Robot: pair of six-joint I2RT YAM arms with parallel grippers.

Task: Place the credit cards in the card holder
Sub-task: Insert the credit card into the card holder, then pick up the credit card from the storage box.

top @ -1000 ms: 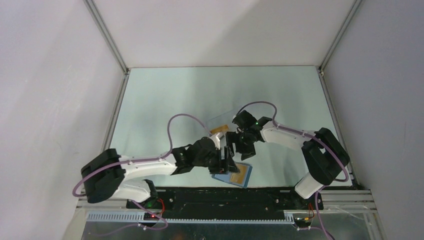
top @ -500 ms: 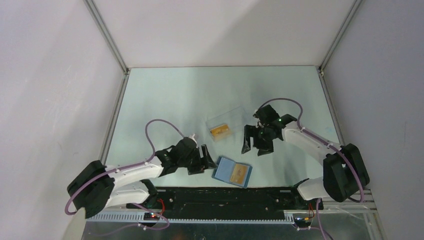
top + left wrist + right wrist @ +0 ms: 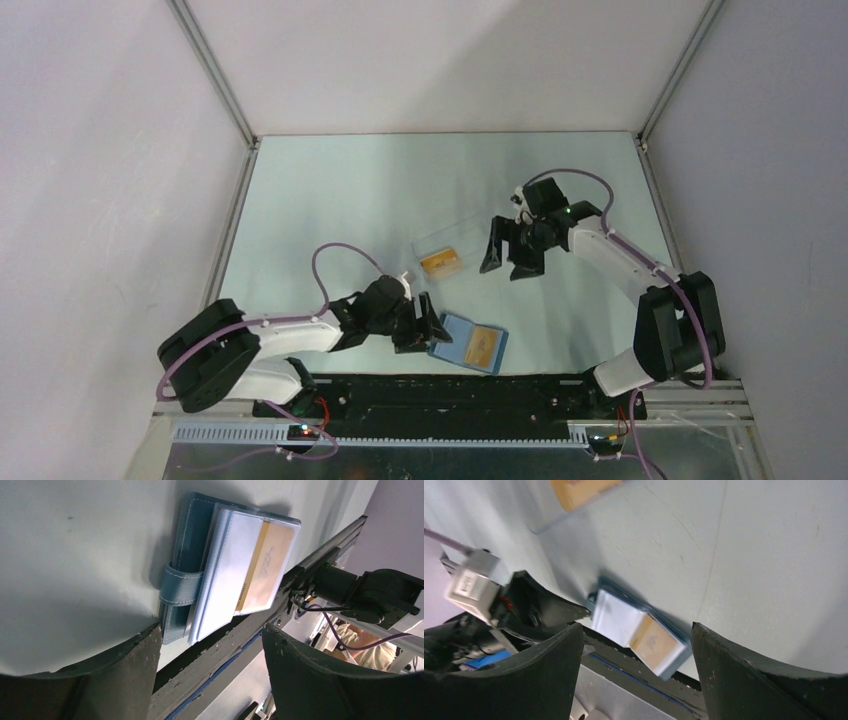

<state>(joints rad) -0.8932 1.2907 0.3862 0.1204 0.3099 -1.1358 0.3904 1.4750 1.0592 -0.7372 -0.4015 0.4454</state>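
Gripper left [image 3: 430, 327], gripper right [image 3: 502, 266]: agape (empty)

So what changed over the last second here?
Both arms pulled away from over the card holder. The right gripper backed off toward the far right. The left gripper withdrew left, then came back beside the holder. Both are open and empty. The card holder and the clear box stayed put.

The pale green tabletop [image 3: 340, 200] is carrying two things. The blue card holder [image 3: 455, 335] is lying flat at the near edge, its inner sleeves facing up and showing an orange credit card [image 3: 484, 348]. The clear plastic box [image 3: 447, 245] is sitting farther back, near the middle, apart from the holder.
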